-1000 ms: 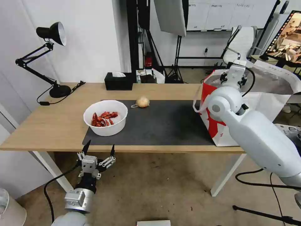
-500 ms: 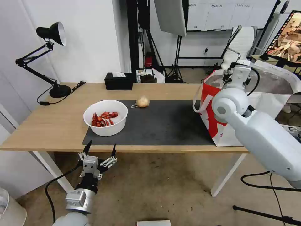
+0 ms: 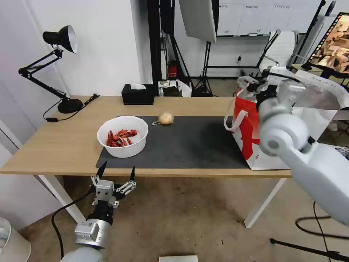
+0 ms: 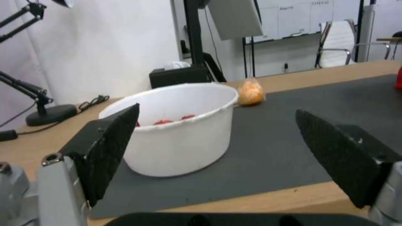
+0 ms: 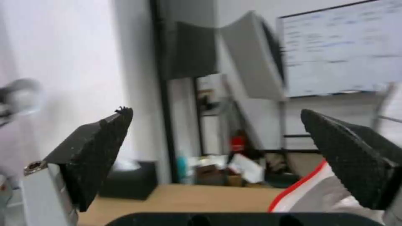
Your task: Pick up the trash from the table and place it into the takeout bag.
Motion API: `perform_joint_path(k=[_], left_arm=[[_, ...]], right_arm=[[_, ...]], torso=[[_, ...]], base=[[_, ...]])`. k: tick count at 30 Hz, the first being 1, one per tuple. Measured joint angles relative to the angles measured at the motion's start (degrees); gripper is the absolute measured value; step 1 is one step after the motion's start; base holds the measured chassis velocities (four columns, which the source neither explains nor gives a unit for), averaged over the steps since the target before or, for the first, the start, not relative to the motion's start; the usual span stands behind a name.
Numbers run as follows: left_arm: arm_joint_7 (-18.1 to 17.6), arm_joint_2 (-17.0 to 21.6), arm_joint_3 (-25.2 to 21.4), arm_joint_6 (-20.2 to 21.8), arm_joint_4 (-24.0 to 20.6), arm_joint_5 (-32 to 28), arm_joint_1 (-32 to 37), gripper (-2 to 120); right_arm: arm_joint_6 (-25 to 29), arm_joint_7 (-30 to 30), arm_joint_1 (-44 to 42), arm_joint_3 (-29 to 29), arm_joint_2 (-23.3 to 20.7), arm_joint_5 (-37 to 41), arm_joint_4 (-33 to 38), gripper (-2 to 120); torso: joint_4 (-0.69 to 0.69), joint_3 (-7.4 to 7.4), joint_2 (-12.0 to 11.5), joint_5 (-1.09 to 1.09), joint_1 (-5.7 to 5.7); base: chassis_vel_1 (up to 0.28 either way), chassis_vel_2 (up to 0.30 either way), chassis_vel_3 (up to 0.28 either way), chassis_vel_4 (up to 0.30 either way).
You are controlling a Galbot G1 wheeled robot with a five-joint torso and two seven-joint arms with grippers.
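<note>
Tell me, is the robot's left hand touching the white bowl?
Apart. In the head view the left gripper hangs open below the table edge, while the bowl sits up on the mat.

- Your right gripper (image 5: 213, 125) has its two black fingers (image 5: 98, 150) spread wide, nothing between them.
- Beyond them, you see the takeout bag (image 5: 312, 191)'s red-edged rim.
- The table (image 5: 184, 197) runs behind, with a black box (image 5: 130, 183) on it.

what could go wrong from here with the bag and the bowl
The right gripper, open, hangs at the takeout bag rim near the loop handles; it might snag one and tug the bag. The bowl of red pieces is wide, so a rim pinch by the left gripper could tilt it and spill.
</note>
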Motion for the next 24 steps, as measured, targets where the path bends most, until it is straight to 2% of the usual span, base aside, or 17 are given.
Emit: perform_joint_path(k=[1,3,4,6,7,9,11,12,16,17,20,24], left_arm=[[0.04,-0.26,0.11,0.0,-0.24,0.0,0.02,100],[0.06,-0.61,0.2,-0.04,-0.43,0.03,0.08,100],[0.06,-0.61,0.2,-0.04,-0.43,0.03,0.08,100],[0.08,-1.14,0.22,-0.27,-0.12,0.36,0.3,100],[0.08,-1.14,0.22,-0.27,-0.12,0.36,0.3,100],[0.08,-2.05,-0.06,-0.91,0.29,1.19,1.38,100],[0.08,-3.12,-0.18,-1.66,0.75,2.37,2.54,100],[0.08,-3.12,-0.18,-1.66,0.75,2.37,2.54,100],[0.15,-4.06,0.13,-1.89,2.25,4.2,3.49,100],[0.15,-4.06,0.13,-1.89,2.25,4.2,3.49,100],[0.2,-4.08,0.21,-1.88,3.42,4.74,3.83,100],[0.21,-4.24,0.42,-1.85,4.02,4.97,3.9,100]], right_arm=[[1.12,-2.81,-3.57,1.66,-1.22,-0.39,1.59,100],[2.82,-8.58,-11.92,5.96,-2.11,-2.46,3.87,100],[2.82,-8.58,-11.92,5.96,-2.11,-2.46,3.87,100],[5.02,-13.32,-20.78,9.46,-1.65,-7.02,5.19,100],[5.02,-13.32,-20.78,9.46,-1.65,-7.02,5.19,100],[7.34,-16.22,-28.66,11.29,0.44,-12.63,5.36,100],[9.89,-18.34,-36.96,13.0,4.36,-18.91,4.59,100],[9.89,-18.34,-36.96,13.0,4.36,-18.91,4.59,100],[14.82,-21.53,-49.69,15.38,12.97,-29.06,0.57,100],[14.82,-21.53,-49.69,15.38,12.97,-29.06,0.57,100],[16.66,-22.24,-53.86,15.45,17.32,-33.22,-2.15,100],[16.91,-22.28,-54.57,15.03,18.87,-34.41,-3.39,100]], torso=[[0.01,0.0,0.0,-0.06,0.0],[0.0,0.0,0.0,-0.01,0.0],[0.0,0.0,0.0,-0.01,0.0],[0.01,0.0,0.0,-0.05,0.0],[0.01,0.0,0.0,-0.05,0.0],[0.01,0.0,0.0,-0.04,0.0],[0.03,0.0,0.0,-0.03,0.0],[0.03,0.0,0.0,-0.03,0.0],[0.0,0.0,0.0,-0.02,-0.01],[0.0,0.0,0.0,-0.02,-0.01],[0.0,0.0,0.0,-0.04,-0.01],[0.01,0.0,0.0,-0.05,-0.01]], base=[[0.0,0.0,0.0,0.0],[0.0,0.0,0.0,0.0],[0.0,0.0,0.0,0.0],[0.0,0.0,0.0,0.0],[0.0,0.0,0.0,0.0],[0.0,0.0,0.0,0.0],[0.0,0.0,0.0,0.0],[0.0,0.0,0.0,0.0],[0.0,0.0,0.0,0.0],[0.0,0.0,0.0,0.0],[0.0,0.0,0.0,0.0],[0.0,0.0,0.0,0.0]])
